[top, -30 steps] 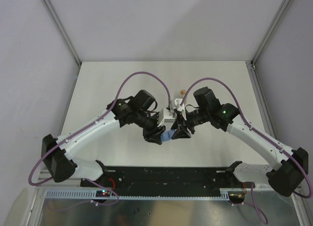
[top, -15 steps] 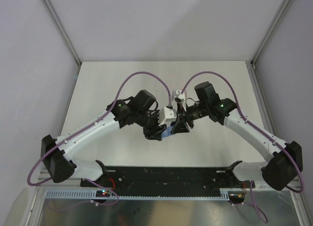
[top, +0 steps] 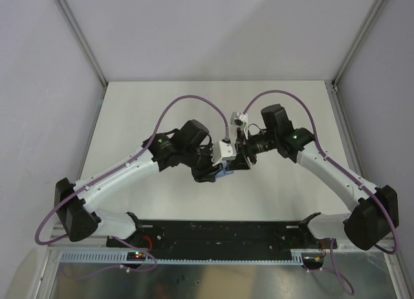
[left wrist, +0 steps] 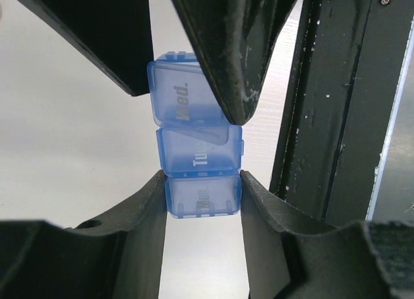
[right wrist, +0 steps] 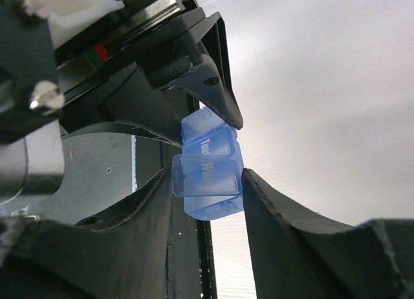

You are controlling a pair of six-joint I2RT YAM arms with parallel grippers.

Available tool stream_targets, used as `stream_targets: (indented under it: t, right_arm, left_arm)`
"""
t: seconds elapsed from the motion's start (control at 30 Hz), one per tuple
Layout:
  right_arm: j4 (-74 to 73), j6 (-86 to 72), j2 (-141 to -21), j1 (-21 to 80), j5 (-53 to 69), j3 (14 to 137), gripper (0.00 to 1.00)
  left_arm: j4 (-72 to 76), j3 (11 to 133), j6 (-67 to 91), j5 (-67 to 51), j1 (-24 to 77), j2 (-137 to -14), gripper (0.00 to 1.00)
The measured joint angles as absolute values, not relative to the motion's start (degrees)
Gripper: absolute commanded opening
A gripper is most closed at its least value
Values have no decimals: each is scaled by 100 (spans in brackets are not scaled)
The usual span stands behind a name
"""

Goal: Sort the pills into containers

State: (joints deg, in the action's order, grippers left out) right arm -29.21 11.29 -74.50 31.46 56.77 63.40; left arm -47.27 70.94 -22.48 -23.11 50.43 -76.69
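The containers (left wrist: 200, 150), a translucent blue strip of three joined compartments marked Mon, Tue and Wed, hang between my two grippers above the table. My left gripper (left wrist: 202, 184) is shut on the Mon end. My right gripper (right wrist: 207, 182) is shut on the Wed end (right wrist: 208, 173), whose lid sits slightly askew on its base. In the top view the strip (top: 226, 172) shows as a small blue patch between the left gripper (top: 213, 173) and the right gripper (top: 237, 162), at the table's middle. The pills are out of view.
A black rail (top: 226, 231) runs along the near edge between the arm bases, and also shows in the left wrist view (left wrist: 323, 118). The white table (top: 142, 111) is bounded by grey walls and metal posts at the back corners.
Both grippers have moved a little toward the far side with the strip between them. The right arm has swung back, and its wrist now covers the spot where an orange speck showed.
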Motion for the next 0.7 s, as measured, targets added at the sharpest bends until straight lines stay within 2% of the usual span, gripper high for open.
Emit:
stream_targets:
  t: [0.33,0.7]
  right_arm:
    - [-2867,860,-7467,3070,5301,6346,58]
    - [-2825,845,-7531,3068,5017,6366,60]
  left_arm:
    - [-4862,7094,-2246,-2064,5175,-7669,0]
    - [-4947,7094,-2250,-2012,5282,-7658,0]
